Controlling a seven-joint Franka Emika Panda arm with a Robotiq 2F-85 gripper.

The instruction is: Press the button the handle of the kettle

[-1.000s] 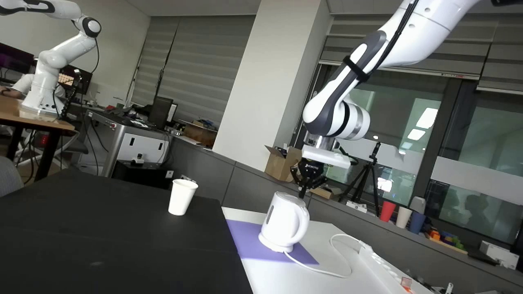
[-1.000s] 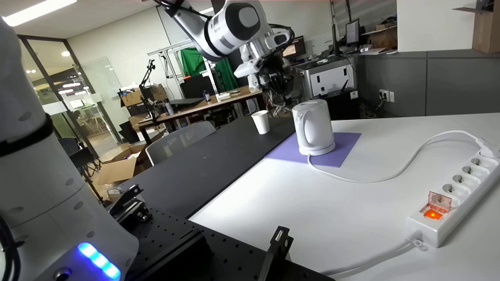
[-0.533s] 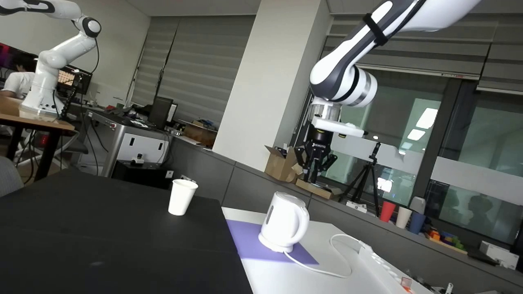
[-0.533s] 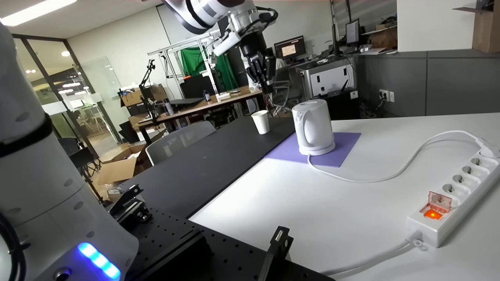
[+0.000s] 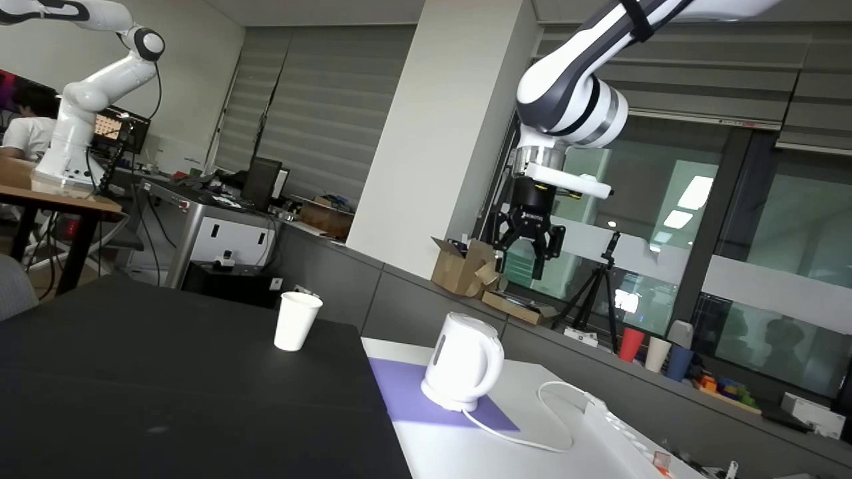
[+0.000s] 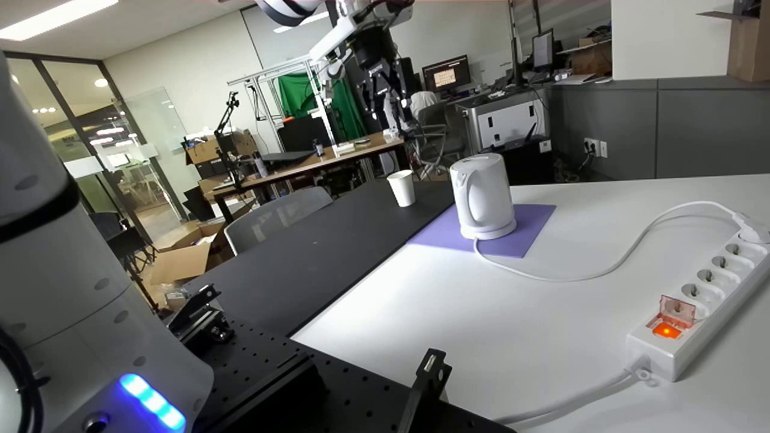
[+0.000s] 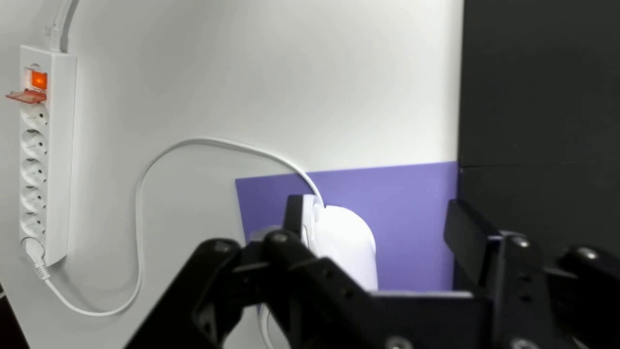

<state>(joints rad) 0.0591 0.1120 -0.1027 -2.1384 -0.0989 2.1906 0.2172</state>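
Observation:
The white kettle (image 5: 452, 366) stands upright on a purple mat (image 6: 534, 219), and its loop handle (image 5: 494, 362) shows in both exterior views. No button can be made out on it. High above the kettle, apart from it, my gripper (image 5: 519, 266) points down with its fingers spread wide. In the wrist view the kettle (image 7: 346, 237) lies below, seen between the fingers, with the near finger covering part of the handle (image 7: 308, 218). Nothing is held; the gripper (image 6: 391, 117) hangs free of everything in the exterior views.
A white cord (image 6: 559, 279) runs from the kettle to a power strip (image 6: 692, 325) with a lit orange switch. A white paper cup (image 5: 297, 320) stands on the black table (image 5: 200, 386). The white table (image 6: 421, 313) bears the mat and the strip.
My gripper has lifted up and away from just above the kettle. Its fingers have spread from closed together to wide apart. Kettle, cup and cord have stayed in place.

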